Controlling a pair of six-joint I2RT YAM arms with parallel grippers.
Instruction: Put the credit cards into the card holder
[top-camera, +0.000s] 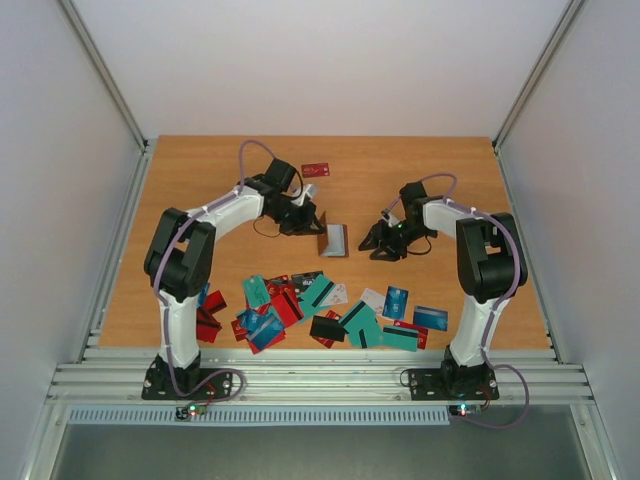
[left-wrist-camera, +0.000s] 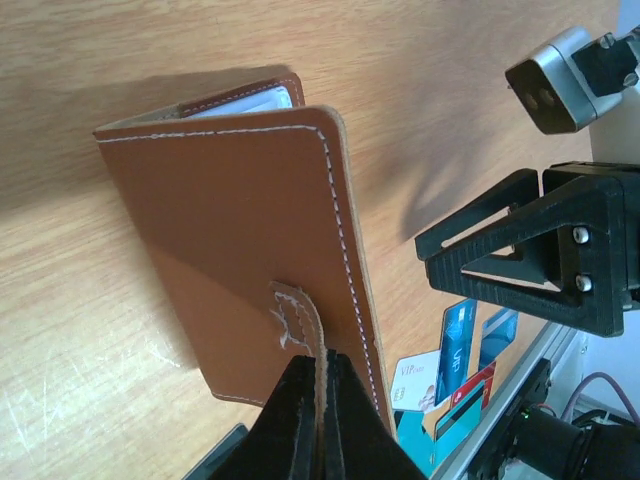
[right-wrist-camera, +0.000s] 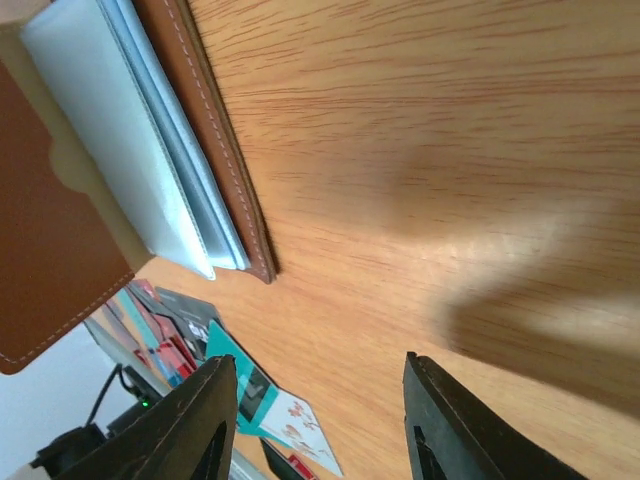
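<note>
The card holder (top-camera: 333, 240), a brown leather wallet, stands partly open on the table, its pale inner sleeves (right-wrist-camera: 120, 130) facing the right arm. My left gripper (top-camera: 310, 224) is shut on the wallet's stitched strap (left-wrist-camera: 303, 325), which is pinched between the jaws of the left gripper (left-wrist-camera: 322, 395). A little right of the wallet my right gripper (top-camera: 382, 241) stands open over bare wood, with nothing between the black fingers (right-wrist-camera: 195, 425) of the right gripper (right-wrist-camera: 320, 420). Several credit cards (top-camera: 330, 305) in teal, red, blue, black and white lie scattered near the front edge.
One red card (top-camera: 316, 169) lies alone at the far side, behind the left arm. A few more red cards (top-camera: 210, 322) sit by the left arm's base. Grey walls and metal rails (top-camera: 120, 240) border the table.
</note>
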